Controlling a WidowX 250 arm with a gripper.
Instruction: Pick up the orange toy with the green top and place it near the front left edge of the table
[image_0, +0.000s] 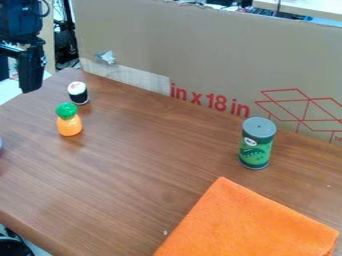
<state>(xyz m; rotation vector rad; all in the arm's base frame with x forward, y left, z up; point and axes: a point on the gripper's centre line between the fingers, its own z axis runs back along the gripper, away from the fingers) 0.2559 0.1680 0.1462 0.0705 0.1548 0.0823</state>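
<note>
Sushi roll (79, 95), long axis upright

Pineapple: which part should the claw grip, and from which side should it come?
I'd bring the claw down from above and close it on the pineapple at its waist: it stands upright and narrows there, between green top and orange body, which should help prevent slipping.

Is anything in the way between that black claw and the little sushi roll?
Nothing visible stands between the gripper and the sushi roll. The closest other thing, the toy pineapple, stands nearer the camera than the roll, outside that gap.
</note>
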